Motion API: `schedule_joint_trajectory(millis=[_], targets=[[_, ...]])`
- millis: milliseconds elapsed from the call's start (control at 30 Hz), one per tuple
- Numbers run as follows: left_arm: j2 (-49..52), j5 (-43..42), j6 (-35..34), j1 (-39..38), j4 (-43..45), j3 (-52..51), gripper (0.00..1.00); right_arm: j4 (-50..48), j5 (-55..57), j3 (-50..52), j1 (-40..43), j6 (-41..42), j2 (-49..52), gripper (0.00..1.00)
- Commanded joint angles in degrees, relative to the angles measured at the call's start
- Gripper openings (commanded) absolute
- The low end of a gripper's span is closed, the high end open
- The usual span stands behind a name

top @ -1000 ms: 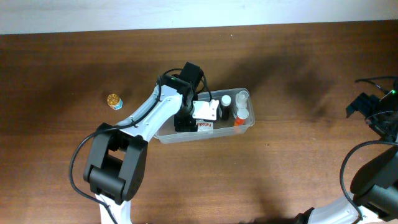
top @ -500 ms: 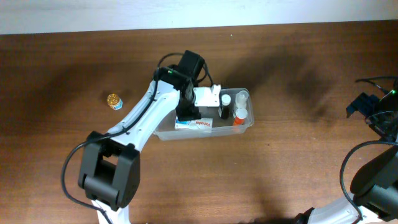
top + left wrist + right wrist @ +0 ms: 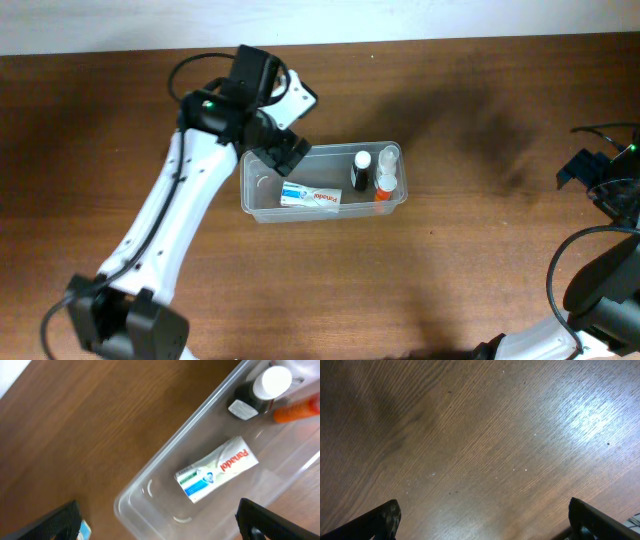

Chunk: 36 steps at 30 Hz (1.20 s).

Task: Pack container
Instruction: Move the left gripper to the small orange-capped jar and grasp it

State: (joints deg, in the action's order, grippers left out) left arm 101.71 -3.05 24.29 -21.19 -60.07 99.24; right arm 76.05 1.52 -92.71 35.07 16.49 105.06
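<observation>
The clear plastic container (image 3: 256, 192) sits mid-table and also shows in the left wrist view (image 3: 150, 487). Inside it lies a white Panadol box (image 3: 310, 198) (image 3: 217, 467). At its right end stand a black bottle with a white cap (image 3: 361, 170) (image 3: 265, 387) and two clear bottles (image 3: 389, 158), one with an orange base (image 3: 384, 190). My left gripper (image 3: 280, 150) (image 3: 160, 522) is open and empty, raised above the container's left end. My right gripper (image 3: 583, 170) (image 3: 485, 520) is open and empty at the far right, over bare table.
A small blue-and-white object (image 3: 84, 530) peeks in at the bottom left of the left wrist view, on the table left of the container. Dark wooden table (image 3: 480, 260) all round. Cables lie at the right edge (image 3: 615, 130).
My left gripper let go of the Panadol box, which now lies flat in the container. The arm rose and swung up and left, away from the container's middle. The right arm has not moved.
</observation>
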Motion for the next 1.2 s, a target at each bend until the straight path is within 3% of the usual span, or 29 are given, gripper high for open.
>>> schedule_joint_trajectory(millis=[0,233,500,967,1167], targets=[[-4.4,-0.2,-13.9,4.3,-2.5,1.3,0.99,0.0,0.5,0.1,0.2,0.1,-0.7,0.98],[-3.5,-0.2,-31.5,18.7,-7.7,1.2,0.99,0.0,0.5,0.1,0.2,0.1,-0.7,0.98],[1.2,-0.6,-29.7,26.6,-7.2,1.2,0.99,0.0,0.5,0.1,0.2,0.1,-0.7,0.98],[17.3,3.2,-27.2,26.7,-0.6,1.4,0.99,0.0,0.5,0.1,0.2,0.1,-0.7,0.98],[22.4,3.5,-27.2,26.9,-2.3,6.9,0.99,0.0,0.5,0.1,0.2,0.1,-0.7,0.98]])
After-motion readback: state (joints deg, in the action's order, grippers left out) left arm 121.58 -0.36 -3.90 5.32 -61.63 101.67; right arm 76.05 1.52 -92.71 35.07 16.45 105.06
